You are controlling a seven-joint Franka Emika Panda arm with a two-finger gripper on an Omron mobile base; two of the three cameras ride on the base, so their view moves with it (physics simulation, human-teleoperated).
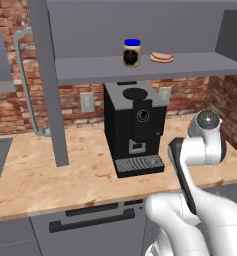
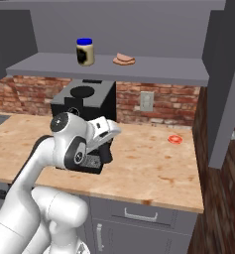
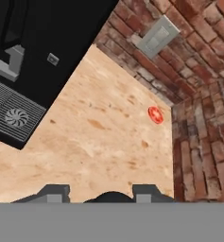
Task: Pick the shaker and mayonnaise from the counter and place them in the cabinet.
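My two base cameras look forward and down from behind me, left and right, sharing the coffee machine (image 1: 134,127) and counter (image 1: 40,175). My hand camera looks closely down at both.

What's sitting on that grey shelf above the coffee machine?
On the cabinet shelf stand the mayonnaise, a jar with a blue lid, and beside it a small flat pinkish item. The open door covers the shelf's far left end, but only in my left base view; the right one shows nothing there.
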